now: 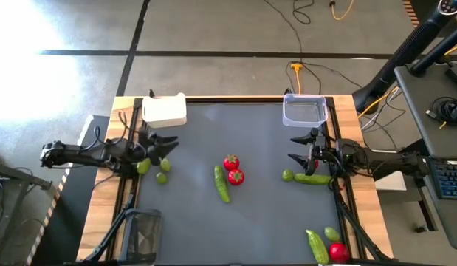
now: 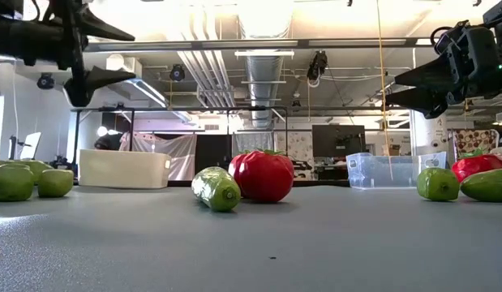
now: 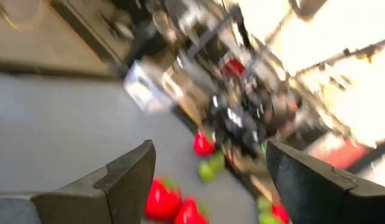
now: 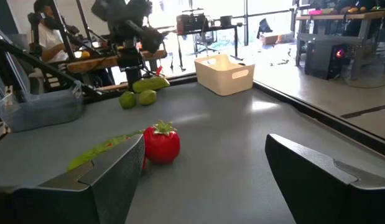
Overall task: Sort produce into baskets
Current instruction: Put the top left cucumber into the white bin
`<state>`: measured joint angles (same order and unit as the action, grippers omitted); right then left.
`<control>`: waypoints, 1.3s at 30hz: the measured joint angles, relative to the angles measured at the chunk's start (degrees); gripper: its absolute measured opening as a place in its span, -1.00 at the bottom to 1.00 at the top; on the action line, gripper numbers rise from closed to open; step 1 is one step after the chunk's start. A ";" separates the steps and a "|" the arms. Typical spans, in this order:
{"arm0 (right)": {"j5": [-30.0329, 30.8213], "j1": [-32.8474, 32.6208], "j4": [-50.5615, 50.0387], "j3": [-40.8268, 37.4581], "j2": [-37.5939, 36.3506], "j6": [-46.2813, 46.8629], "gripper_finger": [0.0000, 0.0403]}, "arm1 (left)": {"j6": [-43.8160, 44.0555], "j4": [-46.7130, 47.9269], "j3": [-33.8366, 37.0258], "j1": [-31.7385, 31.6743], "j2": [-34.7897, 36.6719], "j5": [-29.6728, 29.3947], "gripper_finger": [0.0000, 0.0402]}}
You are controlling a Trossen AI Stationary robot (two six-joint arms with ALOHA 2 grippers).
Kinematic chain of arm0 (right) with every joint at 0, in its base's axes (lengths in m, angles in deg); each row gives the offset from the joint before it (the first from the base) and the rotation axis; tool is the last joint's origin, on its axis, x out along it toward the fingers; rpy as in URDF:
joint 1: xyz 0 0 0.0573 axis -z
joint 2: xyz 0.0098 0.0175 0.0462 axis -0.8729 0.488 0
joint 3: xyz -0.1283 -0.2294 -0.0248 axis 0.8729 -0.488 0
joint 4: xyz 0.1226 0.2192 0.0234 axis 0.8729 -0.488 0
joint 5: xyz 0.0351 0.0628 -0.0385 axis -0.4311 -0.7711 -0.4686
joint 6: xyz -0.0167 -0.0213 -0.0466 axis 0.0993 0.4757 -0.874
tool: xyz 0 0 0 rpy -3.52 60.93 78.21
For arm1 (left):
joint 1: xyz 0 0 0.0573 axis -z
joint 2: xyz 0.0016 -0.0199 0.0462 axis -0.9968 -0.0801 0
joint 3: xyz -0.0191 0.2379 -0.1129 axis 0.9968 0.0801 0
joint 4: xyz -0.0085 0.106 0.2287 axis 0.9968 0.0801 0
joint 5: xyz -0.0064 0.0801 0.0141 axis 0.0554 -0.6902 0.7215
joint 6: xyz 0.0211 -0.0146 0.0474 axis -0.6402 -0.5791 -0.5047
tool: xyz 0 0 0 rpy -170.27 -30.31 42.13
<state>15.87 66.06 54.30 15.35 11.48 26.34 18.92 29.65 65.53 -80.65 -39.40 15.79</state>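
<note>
The left gripper (image 1: 163,145) hangs part open and the right gripper (image 1: 303,148) open, both holding nothing. The produce lies scattered: limes (image 1: 153,168) at nine o'clock, tomatoes (image 1: 233,170) mid-table, a cucumber (image 1: 312,178) at three. The round limes could roll away if a finger bumps them, I think.

Both arms are dark, slim and jointed, with black cables along their links. The left tool (image 1: 163,145) and right tool (image 1: 300,148) each carry two black, wedge-shaped fingers (image 4: 316,180) with flat matte faces.
</note>
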 joint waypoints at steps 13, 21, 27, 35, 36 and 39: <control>0.00 -0.01 0.00 0.00 0.00 -0.02 0.61 | 2.79 33.57 -18.93 -4.11 -13.94 -8.01 0.43; 0.00 0.01 0.00 0.00 0.00 -0.02 0.61 | 25.72 78.40 -38.78 -12.86 -35.87 -1.87 0.43; 0.00 0.01 -0.01 0.00 0.00 -0.01 0.61 | 19.45 80.08 -41.99 -21.00 -48.99 13.72 0.43; 0.00 0.01 -0.02 0.00 0.00 0.00 0.61 | 2.92 86.01 -42.20 -35.04 -65.35 27.72 0.43; 0.00 -0.01 0.00 0.00 0.00 -0.02 0.61 | 1.10 86.83 -42.22 -36.43 -66.96 28.07 0.43; 0.00 -0.01 -0.02 0.00 0.00 -0.01 0.61 | -3.83 89.01 -42.17 -39.94 -71.37 28.54 0.43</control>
<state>15.87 66.05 54.28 15.35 11.48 26.33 15.09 118.66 23.36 -120.60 -110.77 44.32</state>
